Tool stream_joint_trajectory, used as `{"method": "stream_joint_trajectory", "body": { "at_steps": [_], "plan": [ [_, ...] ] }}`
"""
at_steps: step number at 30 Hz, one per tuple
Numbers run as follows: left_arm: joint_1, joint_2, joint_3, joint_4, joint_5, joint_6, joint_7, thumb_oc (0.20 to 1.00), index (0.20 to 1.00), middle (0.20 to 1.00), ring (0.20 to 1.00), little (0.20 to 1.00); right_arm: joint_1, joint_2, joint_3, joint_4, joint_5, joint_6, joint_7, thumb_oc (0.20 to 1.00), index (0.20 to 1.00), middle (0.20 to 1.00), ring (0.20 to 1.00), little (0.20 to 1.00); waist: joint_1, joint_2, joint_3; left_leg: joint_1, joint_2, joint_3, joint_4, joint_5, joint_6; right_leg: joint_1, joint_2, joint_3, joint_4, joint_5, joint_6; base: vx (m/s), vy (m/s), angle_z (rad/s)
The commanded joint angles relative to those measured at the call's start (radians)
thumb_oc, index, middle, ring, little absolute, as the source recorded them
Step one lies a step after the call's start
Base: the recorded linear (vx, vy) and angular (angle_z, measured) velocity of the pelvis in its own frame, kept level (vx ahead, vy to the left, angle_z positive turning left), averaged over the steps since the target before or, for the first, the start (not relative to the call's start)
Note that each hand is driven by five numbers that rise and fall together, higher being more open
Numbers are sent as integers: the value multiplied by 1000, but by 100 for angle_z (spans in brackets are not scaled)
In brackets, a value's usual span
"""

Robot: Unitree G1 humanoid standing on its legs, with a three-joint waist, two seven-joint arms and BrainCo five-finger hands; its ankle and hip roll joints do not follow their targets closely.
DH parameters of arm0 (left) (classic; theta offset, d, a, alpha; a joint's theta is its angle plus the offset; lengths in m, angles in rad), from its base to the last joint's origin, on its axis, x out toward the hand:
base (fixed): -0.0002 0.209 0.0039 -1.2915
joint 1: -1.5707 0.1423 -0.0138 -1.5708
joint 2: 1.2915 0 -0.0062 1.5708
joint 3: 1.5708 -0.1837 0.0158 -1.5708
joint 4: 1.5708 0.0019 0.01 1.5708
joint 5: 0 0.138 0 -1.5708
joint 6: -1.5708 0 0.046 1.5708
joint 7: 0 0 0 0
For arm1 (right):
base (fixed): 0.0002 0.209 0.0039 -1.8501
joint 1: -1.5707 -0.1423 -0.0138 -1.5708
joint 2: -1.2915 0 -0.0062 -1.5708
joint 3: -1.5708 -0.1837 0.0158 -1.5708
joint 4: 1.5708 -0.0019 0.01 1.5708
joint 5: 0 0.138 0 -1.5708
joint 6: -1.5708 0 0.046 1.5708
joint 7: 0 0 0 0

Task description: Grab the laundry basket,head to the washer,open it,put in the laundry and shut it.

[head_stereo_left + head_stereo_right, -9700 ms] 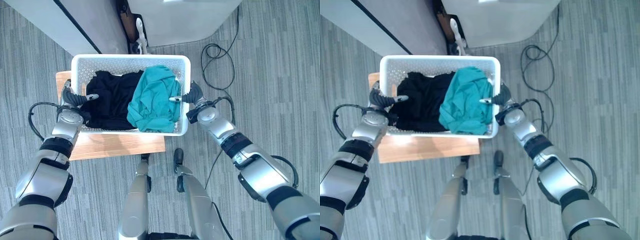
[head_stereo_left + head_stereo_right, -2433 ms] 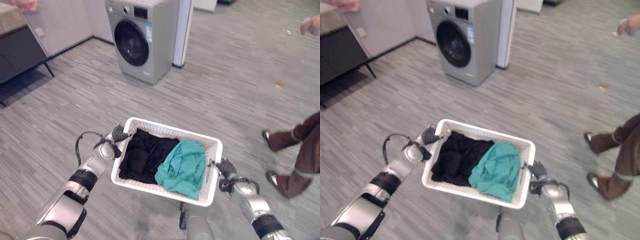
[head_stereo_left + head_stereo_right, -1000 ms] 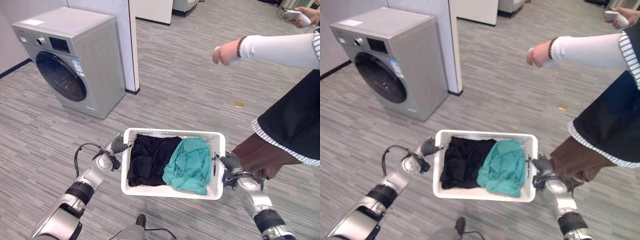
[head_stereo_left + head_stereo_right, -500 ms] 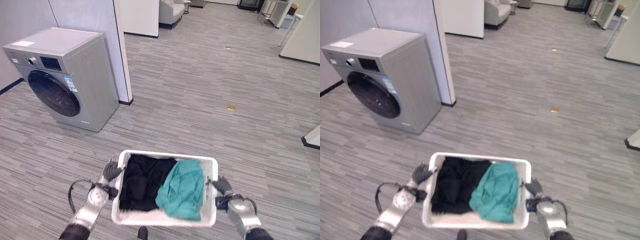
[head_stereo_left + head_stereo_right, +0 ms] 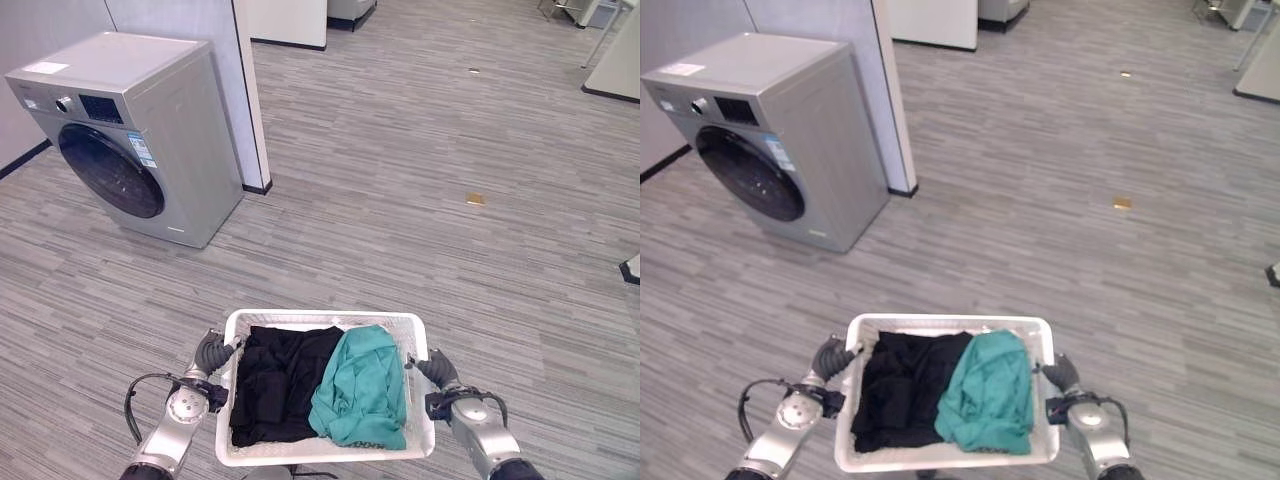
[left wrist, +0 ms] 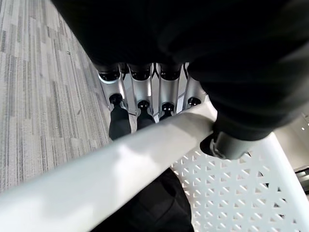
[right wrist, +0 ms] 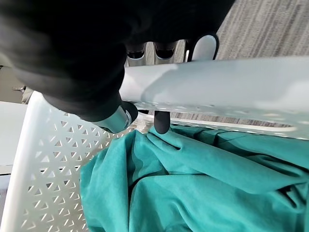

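Note:
I carry a white perforated laundry basket (image 5: 322,319) low in front of me. Inside lie a black garment (image 5: 275,383) on the left and a teal garment (image 5: 362,388) on the right. My left hand (image 5: 208,354) is curled round the basket's left rim (image 6: 120,159), fingers under it and thumb on the inside. My right hand (image 5: 437,371) grips the right rim (image 7: 217,84) the same way, thumb tip touching the teal cloth (image 7: 203,179). The grey front-loading washer (image 5: 130,135) stands ahead to the left with its round dark door (image 5: 110,170) shut.
A light partition wall (image 5: 225,80) rises right behind the washer. Grey striped flooring (image 5: 420,200) stretches ahead and to the right, with a small brown scrap (image 5: 475,199) lying on it. A pale furniture corner (image 5: 612,60) shows at the far right.
The view has shifted slightly; the washer sits a little higher in it. The basket stays held in both hands as before.

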Motion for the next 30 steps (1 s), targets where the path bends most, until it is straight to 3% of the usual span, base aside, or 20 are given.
{"method": "stream_joint_trajectory", "body": {
  "at_steps": [1, 2, 3, 6, 7, 8, 9, 11, 13, 14, 17, 18, 20, 22, 24, 27, 28, 30],
  "plan": [
    [-194, 58, 82, -33, 6, -51, 67, 200, 200, 200, 200, 200, -75, -97, -70, -97, 58, -55, -20, 200, 200, 200, 200, 200, 20, -2, 15, -89, 128, 119, 79, 3, -91, -117, -56, -150, 91, -31, 24, -169, -19, 43],
    [-198, 58, 81, -32, 6, -50, 67, 200, 200, 200, 200, 200, -77, -97, -72, -98, 59, -54, -20, 200, 200, 200, 200, 200, 19, -2, 15, -99, 128, 117, 92, -3, -91, -121, -57, -152, 93, -32, 24, -212, -23, 80],
    [-234, 66, 75, -30, 12, -50, 70, 200, 200, 200, 200, 200, -82, -112, -80, -113, 66, -53, -23, 200, 200, 200, 200, 200, 11, -15, 29, -139, 149, 172, 166, -20, -87, -130, -70, -178, 99, -30, 21, -119, 2, 91],
    [-286, 80, 71, -40, 14, -55, 72, 200, 200, 200, 200, 200, -89, -144, -93, -140, 70, -53, -24, 200, 200, 200, 200, 200, -9, -33, 43, -153, 267, 294, 264, -46, -102, -141, -97, -229, 105, -19, 26, -57, 80, 61],
    [-294, 91, 74, -41, 13, -56, 76, 200, 200, 200, 200, 200, -96, -153, -93, -148, 72, -50, -24, 200, 200, 200, 200, 200, -7, -34, 46, -142, 297, 281, 272, -47, -110, -137, -103, -232, 105, -14, 31, 189, 267, 68],
    [-298, 116, 89, -46, 11, -59, 83, 200, 200, 200, 200, 200, -113, -158, -86, -158, 85, -51, -17, 200, 200, 200, 200, 200, 9, -34, 47, -113, 330, 174, 248, -38, -130, -117, -112, -223, 101, -13, 42, 257, 293, 35],
    [-295, 122, 91, -51, 8, -62, 81, 200, 200, 200, 200, 200, -115, -156, -84, -161, 90, -50, -15, 200, 200, 200, 200, 200, 11, -32, 45, -101, 340, 137, 235, -33, -137, -101, -119, -227, 97, -13, 48, 277, 329, 5],
    [-297, 126, 96, -57, 5, -66, 78, 200, 200, 200, 200, 200, -122, -156, -83, -174, 93, -50, -9, 200, 200, 200, 200, 200, 7, -27, 39, -92, 350, 137, 233, -37, -142, -80, -143, -249, 92, -9, 63, 207, 300, -9],
    [-283, 120, 104, -68, 5, -70, 69, 200, 200, 200, 200, 200, -113, -155, -98, -199, 87, -48, -8, 200, 200, 200, 200, 200, 4, -12, 25, -77, 336, 173, 250, -90, -147, -49, -176, -254, 95, -9, 81, 255, 399, 16],
    [-278, 117, 99, -67, 5, -72, 69, 200, 200, 200, 200, 200, -106, -155, -103, -207, 84, -43, -11, 200, 200, 200, 200, 200, 11, -10, 23, -84, 308, 165, 292, -120, -141, -39, -206, -249, 102, 0, 88, 249, 453, 2],
    [-278, 117, 84, -78, 17, -76, 62, 200, 200, 200, 200, 200, -111, -136, -115, -216, 66, -44, -9, 200, 200, 200, 200, 200, 19, -10, 6, -104, 213, 173, 353, -213, -85, -41, -317, -249, 184, 67, 113, 212, 427, 33],
    [-279, 118, 84, -78, 17, -76, 62, 200, 200, 200, 200, 200, -111, -136, -115, -216, 65, -44, -9, 200, 200, 200, 200, 200, 20, -13, 5, -105, 209, 176, 356, -216, -82, -44, -323, -246, 188, 66, 116, 147, 320, 31],
    [-297, 125, 69, -84, 21, -68, 61, 200, 200, 200, 200, 200, -130, -130, -115, -218, 57, -42, -14, 200, 200, 200, 200, 200, 15, -7, 7, -93, 153, 181, 353, -239, -32, -108, -364, -194, 336, 120, 96, 166, 409, 20],
    [-324, 130, 50, -80, 30, -63, 68, 200, 200, 200, 200, 200, -141, -128, -114, -229, 62, -53, -19, 200, 200, 200, 200, 200, -4, 11, 8, -60, 113, 174, 310, -236, 2, -206, -301, -118, 470, 91, 78, 233, 419, 28],
    [-368, 116, 18, -73, 32, -63, 62, 200, 200, 200, 200, 200, -140, -142, -135, -256, 76, -68, -31, 200, 200, 200, 200, 200, -60, 19, 25, 19, 50, 134, 241, -238, 21, -325, -147, -33, 501, 23, 63, 384, 369, 57],
    [-404, 109, 3, -61, 26, -66, 61, 200, 200, 200, 200, 200, -150, -153, -137, -259, 85, -78, -40, 200, 200, 200, 200, 200, -81, 19, 33, 71, 29, 109, 198, -255, 22, -343, -110, -67, 406, 9, 48, 306, 94, 91],
    [-428, 94, -10, -45, 26, -64, 59, 200, 200, 200, 200, 200, -147, -164, -148, -262, 91, -83, -46, 200, 200, 200, 200, 200, -113, 13, 43, 135, 18, 89, 177, -290, 20, -423, -73, -55, 323, 38, 61, 260, 11, 87],
    [-446, 83, -19, -35, 27, -64, 56, 200, 200, 200, 200, 200, -140, -171, -160, -273, 92, -84, -49, 200, 200, 200, 200, 200, -131, 5, 46, 164, 7, 73, 169, -307, 16, -443, -72, -58, 241, 81, 76, 350, 6, 63]
  ]
}}
